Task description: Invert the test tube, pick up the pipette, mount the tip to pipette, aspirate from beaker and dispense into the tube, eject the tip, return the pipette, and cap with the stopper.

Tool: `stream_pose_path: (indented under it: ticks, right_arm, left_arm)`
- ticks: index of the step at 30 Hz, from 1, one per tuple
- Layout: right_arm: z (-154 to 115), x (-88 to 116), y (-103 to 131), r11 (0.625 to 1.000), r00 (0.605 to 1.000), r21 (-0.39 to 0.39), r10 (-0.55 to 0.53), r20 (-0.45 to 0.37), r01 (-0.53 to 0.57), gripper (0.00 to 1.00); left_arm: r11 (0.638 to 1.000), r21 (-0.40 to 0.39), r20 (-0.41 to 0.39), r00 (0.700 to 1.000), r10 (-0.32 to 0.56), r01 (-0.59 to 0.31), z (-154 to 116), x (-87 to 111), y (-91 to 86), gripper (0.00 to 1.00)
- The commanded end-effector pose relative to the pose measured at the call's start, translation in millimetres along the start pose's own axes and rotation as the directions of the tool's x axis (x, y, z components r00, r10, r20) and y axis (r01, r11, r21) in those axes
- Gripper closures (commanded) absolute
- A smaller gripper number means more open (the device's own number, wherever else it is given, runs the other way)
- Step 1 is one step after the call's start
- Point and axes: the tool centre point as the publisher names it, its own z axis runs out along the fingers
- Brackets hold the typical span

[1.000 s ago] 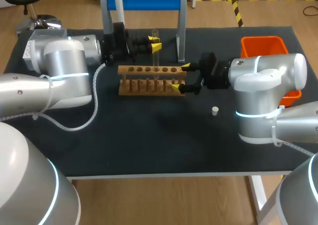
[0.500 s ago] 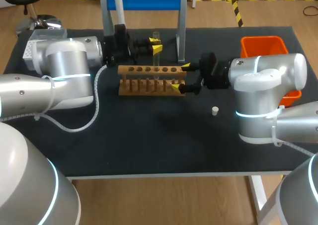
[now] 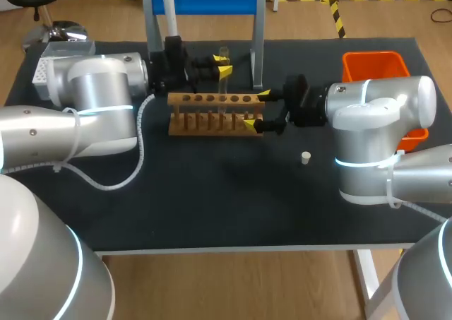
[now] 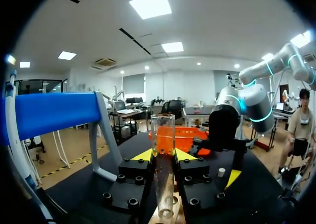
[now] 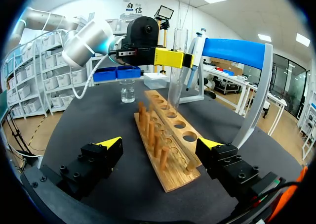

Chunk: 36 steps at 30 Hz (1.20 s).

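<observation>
Our left pincer [image 3: 222, 63] is clamped on the test tube [image 3: 222, 87], which stands upright, mouth up, with its foot at a hole of the rack [image 3: 205, 122] near the desk's [image 3: 212, 207] far edge. We should keep it plumb and release it only once it is seated. Our right pincer [image 3: 256, 108] gapes wide around the rack's right end. The pipette stand [image 3: 258, 44] crowds in just behind, so we would withdraw toward the left edge.

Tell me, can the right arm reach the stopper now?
Probably yes: the right gripper is open, gripping nothing, and the stopper lies alone on the table near it, with nothing between.
</observation>
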Motion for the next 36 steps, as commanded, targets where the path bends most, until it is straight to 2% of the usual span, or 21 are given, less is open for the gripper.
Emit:
stream_pose_path:
  ticks: [1, 26, 36]
  right_arm:
    - [-0.6, -0.4, -0.1, 1.000, 1.000, 0.001, 0.000, -0.002, 0.000, 0.00]
    - [-0.6, -0.4, -0.1, 1.000, 1.000, 0.001, 0.000, -0.002, 0.000, 0.00]
    - [-0.6, -0.4, -0.1, 1.000, 1.000, 0.001, 0.000, -0.002, 0.000, 0.00]
  left_arm:
    - [1.000, -0.002, 0.003, 1.000, 0.000, 0.000, 1.8, -0.2, 1.2, 1.00]
    - [0.998, 0.016, -0.006, 0.998, -0.055, 0.055, 1.5, -0.9, 12.0, 1.00]
    - [0.998, -0.002, -0.001, 0.998, -0.065, 0.065, 2.2, -1.2, 15.8, 1.00]
